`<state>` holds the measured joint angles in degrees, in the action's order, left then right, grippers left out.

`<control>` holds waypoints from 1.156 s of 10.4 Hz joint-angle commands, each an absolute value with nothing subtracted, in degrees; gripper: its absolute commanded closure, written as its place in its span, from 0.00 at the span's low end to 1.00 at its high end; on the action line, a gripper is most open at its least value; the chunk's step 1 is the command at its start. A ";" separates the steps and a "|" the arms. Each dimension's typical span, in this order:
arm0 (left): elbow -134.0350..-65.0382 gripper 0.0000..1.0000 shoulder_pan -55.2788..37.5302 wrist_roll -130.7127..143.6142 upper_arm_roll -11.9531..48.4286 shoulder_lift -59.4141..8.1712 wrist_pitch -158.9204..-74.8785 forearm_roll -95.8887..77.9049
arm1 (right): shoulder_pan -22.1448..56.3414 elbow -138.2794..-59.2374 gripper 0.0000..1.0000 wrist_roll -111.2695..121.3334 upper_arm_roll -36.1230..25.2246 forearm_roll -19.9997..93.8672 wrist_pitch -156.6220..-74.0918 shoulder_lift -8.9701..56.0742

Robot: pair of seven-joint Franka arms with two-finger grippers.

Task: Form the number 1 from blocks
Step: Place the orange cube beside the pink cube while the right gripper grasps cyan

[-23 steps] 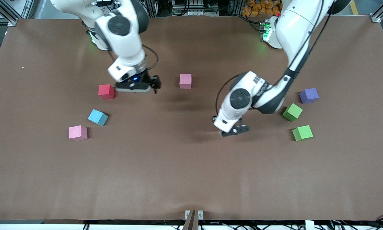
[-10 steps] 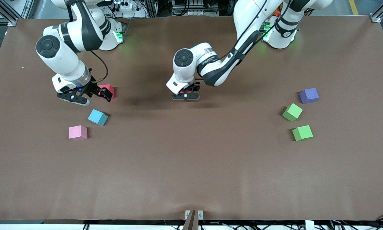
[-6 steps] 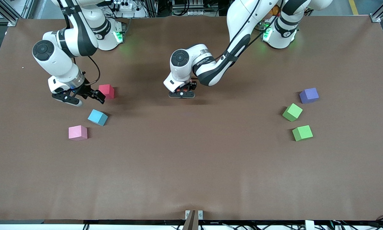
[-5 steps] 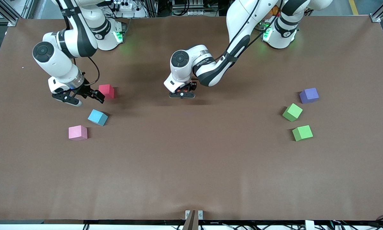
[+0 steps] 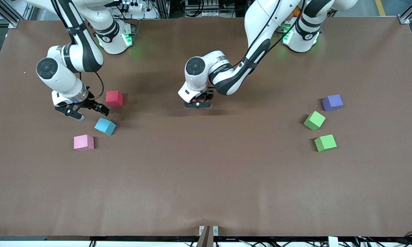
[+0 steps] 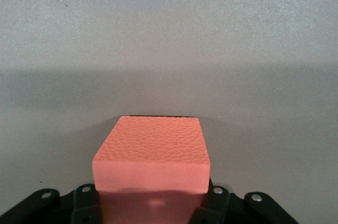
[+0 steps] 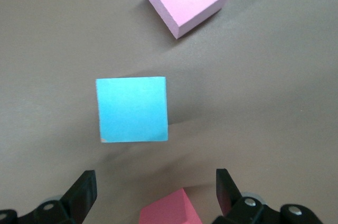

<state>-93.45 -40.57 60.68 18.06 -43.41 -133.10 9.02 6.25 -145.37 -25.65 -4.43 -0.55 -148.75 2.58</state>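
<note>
My left gripper (image 5: 198,103) is low at the table's middle, shut on a pink block (image 6: 152,152) whose lower side looks to rest on the table. The left arm's wrist hides the table just past it. My right gripper (image 5: 87,113) hangs open over the table between the red block (image 5: 114,98) and the light blue block (image 5: 105,126). In the right wrist view the light blue block (image 7: 132,109) lies ahead of the open fingers (image 7: 84,192), with a corner of the red block (image 7: 169,209) between them. A pink block (image 5: 83,142) lies nearer the camera. Two green blocks (image 5: 314,120) (image 5: 325,142) sit toward the left arm's end.
A purple cube (image 5: 332,102) lies just farther from the camera than the green blocks. The brown table (image 5: 206,178) stretches wide toward the camera. Both arms' bases stand along the table's back edge.
The left arm swung from mid-table to where a pink block stood, covering it. The right gripper moved from beside the red block toward the light blue block.
</note>
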 commanded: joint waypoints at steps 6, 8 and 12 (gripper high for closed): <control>-93.34 1.00 -42.89 62.31 17.40 -44.03 -131.05 9.93 | 6.15 -142.56 0.00 -25.23 -3.96 5.62 -151.44 7.03; -93.34 1.00 -43.07 62.31 17.40 -44.03 -129.82 9.93 | 6.07 -140.37 0.00 -24.35 -4.13 5.45 -151.44 9.04; -93.51 1.00 -42.98 62.31 17.40 -44.03 -129.29 9.93 | 5.62 -135.89 0.00 -19.79 -5.27 5.27 -150.82 11.51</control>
<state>-93.21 -42.13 60.68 18.06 -43.74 -130.56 9.02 6.22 -138.62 -23.05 -4.72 4.24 -151.13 9.64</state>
